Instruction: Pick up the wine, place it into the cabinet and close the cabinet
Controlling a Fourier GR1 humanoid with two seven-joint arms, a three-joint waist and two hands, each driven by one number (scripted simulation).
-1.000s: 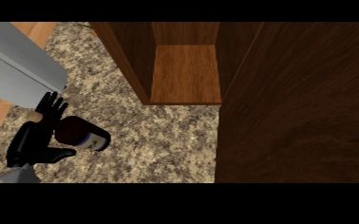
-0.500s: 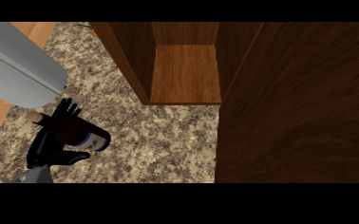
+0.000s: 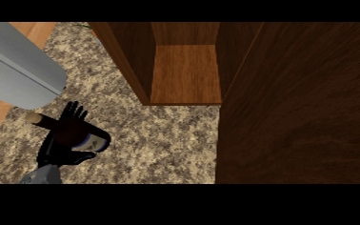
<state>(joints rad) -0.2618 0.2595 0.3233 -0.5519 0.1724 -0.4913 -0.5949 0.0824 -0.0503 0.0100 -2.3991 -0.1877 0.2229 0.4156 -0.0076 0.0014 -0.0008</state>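
Wine bottle [image 3: 74, 132], judged heavy, rigid, slick and breakable glass, sits tilted at the granite counter's [image 3: 162, 138] left, well apart from the open cabinet [image 3: 186, 71]; the left hand [image 3: 60, 155] is still open around its broad body, the soundest hold.

1. Cabinet [image 3: 186, 71]: its opening faces the worktop [image 3: 162, 138], and the shelf inside offers free room.
2. Door [image 3: 288, 105]: this dark panel walls off the whole right side.
3. Open worktop lies between the left hand [image 3: 60, 145], still open around the wine bottle [image 3: 91, 140], and the cabinet.
4. Grey object [image 3: 25, 76]: it crowds the upper left, near the hand.
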